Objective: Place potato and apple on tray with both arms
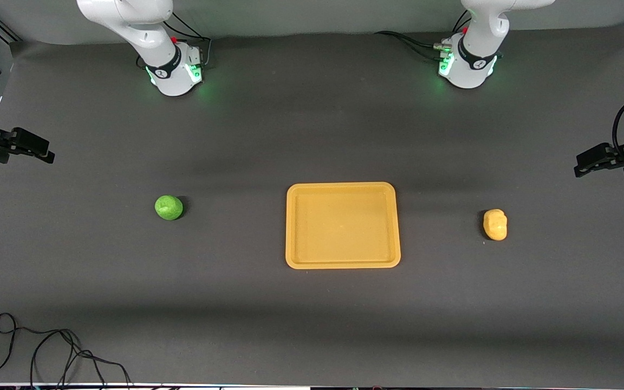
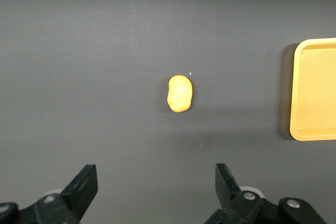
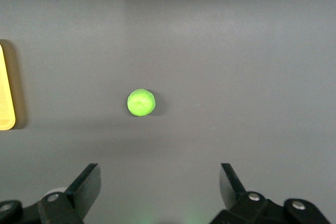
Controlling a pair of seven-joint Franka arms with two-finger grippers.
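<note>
Potato (image 2: 180, 93) and apple (image 3: 141, 102) look light, rigid, smooth; pinch each across its middle; left gripper (image 2: 156, 190) and right gripper (image 3: 160, 187) hover high, fingers wide, tray (image 1: 343, 264) bare

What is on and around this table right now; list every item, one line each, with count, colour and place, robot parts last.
tray: one, orange-yellow, middle of the table, nothing on it.
apple: one, bright green, on the table beside the tray, toward the right arm's end.
potato: one, yellow-orange, on the table beside the tray, toward the left arm's end.
cable: one, black, looped on the table at the edge nearest the front camera, toward the right arm's end.
left gripper: one, black, open, up in the air above the potato.
right gripper: one, black, open, up in the air above the apple.
</note>
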